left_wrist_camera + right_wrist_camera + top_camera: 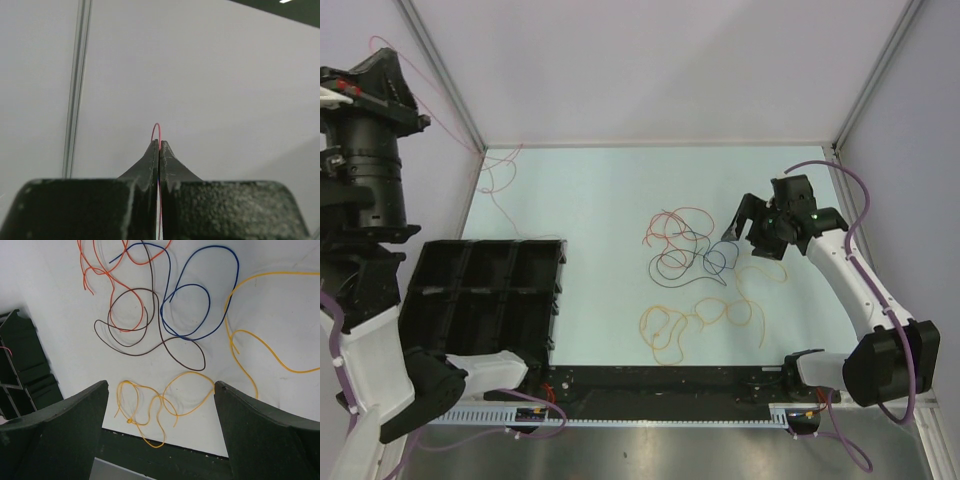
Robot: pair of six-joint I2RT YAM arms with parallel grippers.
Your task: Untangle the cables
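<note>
Pinching thin pink cable (pixel 155 131), left gripper (pixel 158 146), cable ends cut off

No legible text, label or number anywhere.

Top camera looks down on the whole desk (pixel 600 190) from behind. Left wrist camera faces a wall (pixel 225 75) past the left tool (pixel 159 142). Right wrist camera, nearer, shares the cables (pixel 161 322) with top.
</note>
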